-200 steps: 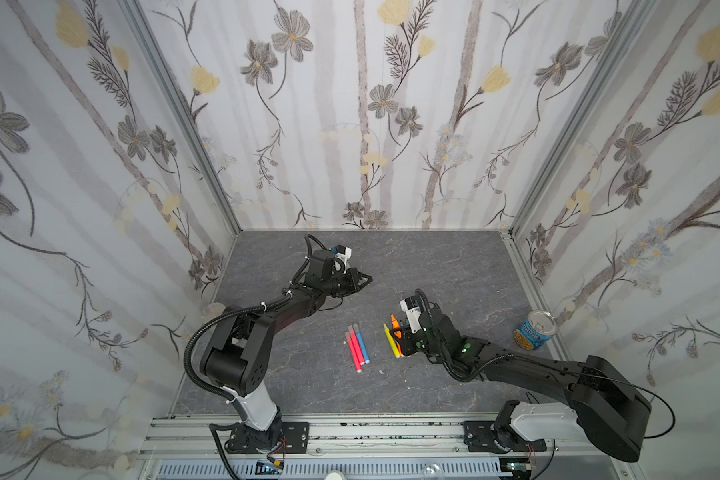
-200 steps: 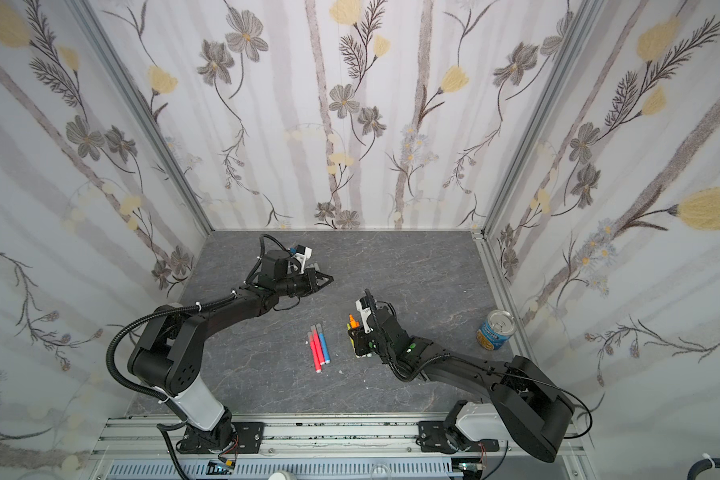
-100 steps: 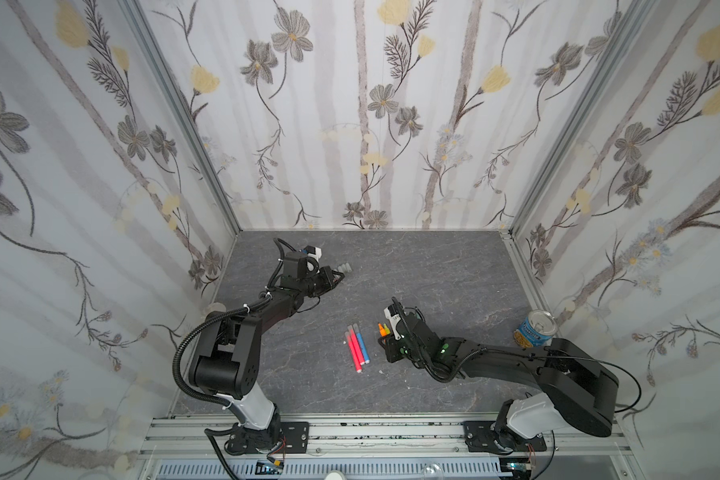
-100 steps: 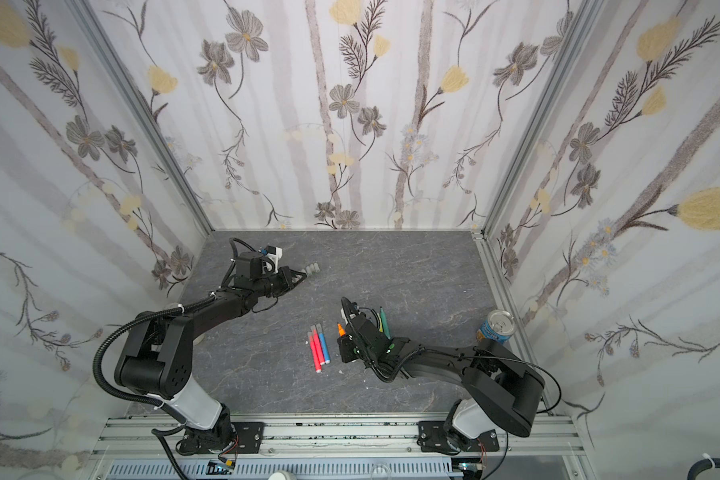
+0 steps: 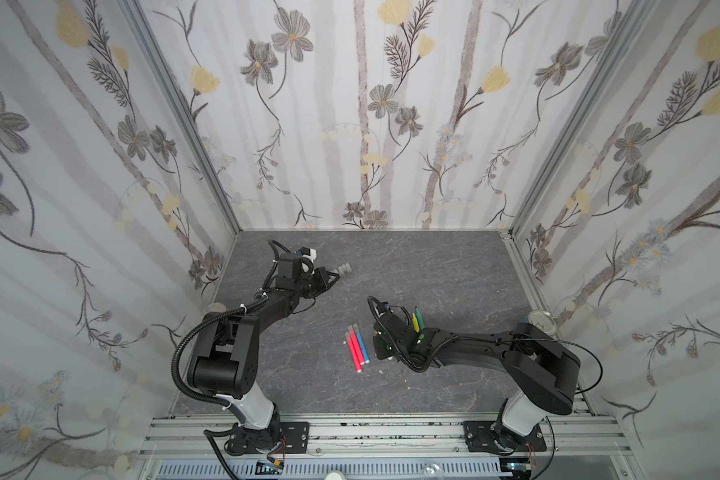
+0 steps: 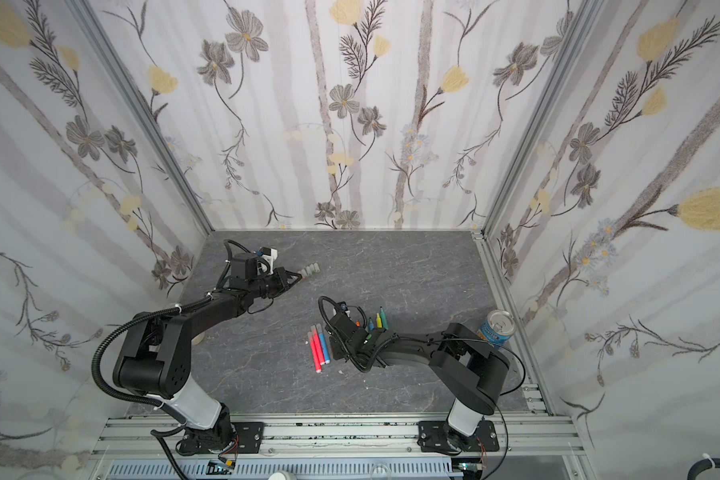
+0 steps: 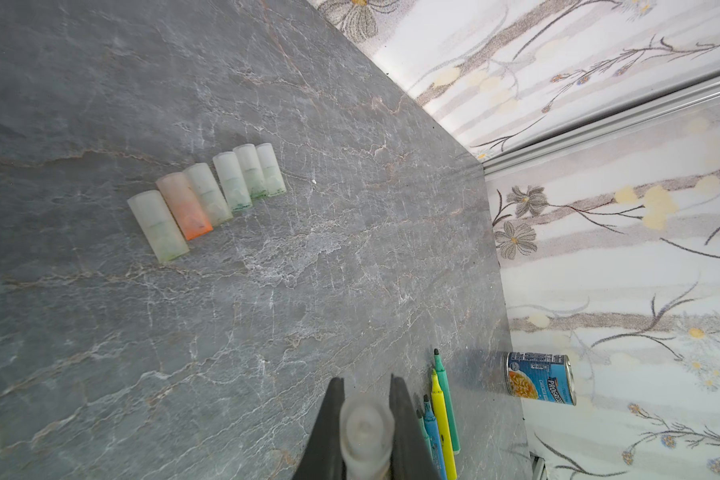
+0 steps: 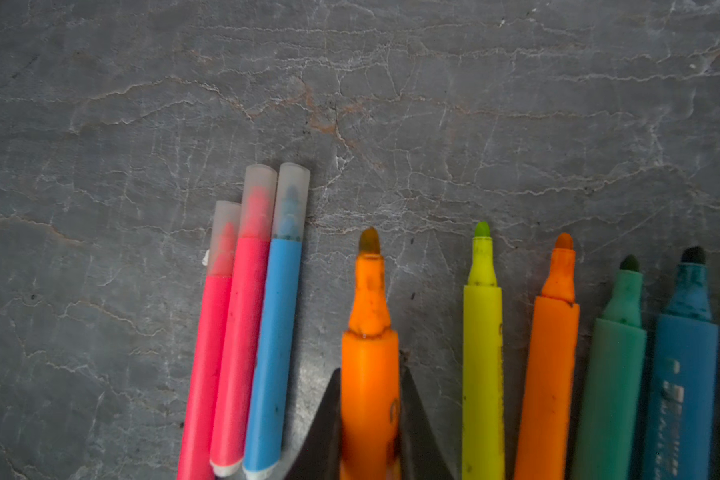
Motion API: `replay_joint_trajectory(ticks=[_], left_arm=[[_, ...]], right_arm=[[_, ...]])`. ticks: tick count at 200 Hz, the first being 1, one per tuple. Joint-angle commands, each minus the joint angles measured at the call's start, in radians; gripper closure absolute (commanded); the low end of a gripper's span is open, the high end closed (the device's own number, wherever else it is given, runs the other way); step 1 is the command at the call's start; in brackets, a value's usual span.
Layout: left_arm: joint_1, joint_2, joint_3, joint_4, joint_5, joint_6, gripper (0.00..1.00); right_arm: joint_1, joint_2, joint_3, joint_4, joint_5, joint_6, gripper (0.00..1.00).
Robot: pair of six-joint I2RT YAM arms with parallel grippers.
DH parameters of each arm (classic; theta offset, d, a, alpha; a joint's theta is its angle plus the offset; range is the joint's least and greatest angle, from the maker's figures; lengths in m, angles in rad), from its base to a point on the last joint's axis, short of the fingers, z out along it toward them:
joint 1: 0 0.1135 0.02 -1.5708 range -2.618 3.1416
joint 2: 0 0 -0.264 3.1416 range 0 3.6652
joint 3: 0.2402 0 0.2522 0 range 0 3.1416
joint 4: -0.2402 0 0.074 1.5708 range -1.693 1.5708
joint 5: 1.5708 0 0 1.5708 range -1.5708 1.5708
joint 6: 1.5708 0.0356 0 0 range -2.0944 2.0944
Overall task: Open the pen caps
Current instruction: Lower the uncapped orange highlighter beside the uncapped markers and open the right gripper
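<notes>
Left wrist view: the left pincer (image 7: 364, 386) squeezes one cloudy pen cap (image 7: 366, 432). Six more pen caps (image 7: 206, 191) lie in a row on the grey bench (image 7: 267, 311), well apart from it. The right pincer (image 8: 370, 374) grips an orange pen (image 8: 368, 299), bare-tipped, just beside three capped pens (image 8: 246, 316).

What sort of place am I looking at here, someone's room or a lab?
Probably a staged robot test booth, not a home: flowered wallpaper panels held in aluminium framing, a slate-look tabletop, and a left arm and right arm bolted to a front rail.
</notes>
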Motion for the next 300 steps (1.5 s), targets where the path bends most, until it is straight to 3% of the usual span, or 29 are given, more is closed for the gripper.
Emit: replay_joint_trajectory(ticks=[1,72,143,204,247,300], left_arm=[[0.008,0.003,-0.013,0.032,0.013,0.011,1.00],[0.022,-0.001,-0.045,0.057,0.021,0.006,1.00],[0.024,-0.002,-0.056,0.070,0.026,0.002,1.00],[0.024,-0.005,-0.059,0.073,0.027,-0.002,1.00],[0.024,-0.002,-0.061,0.076,0.028,-0.003,1.00],[0.024,0.002,-0.060,0.075,0.028,-0.003,1.00]], right_arm=[[0.004,0.017,0.019,-0.033,0.036,0.010,0.95],[0.022,0.072,0.061,-0.080,0.084,0.009,0.83],[0.040,0.103,0.098,-0.150,0.160,0.004,0.78],[0.045,0.106,0.105,-0.173,0.186,0.007,0.77],[0.047,0.111,0.116,-0.196,0.206,-0.003,0.86],[0.047,0.107,0.131,-0.234,0.255,-0.014,0.82]])
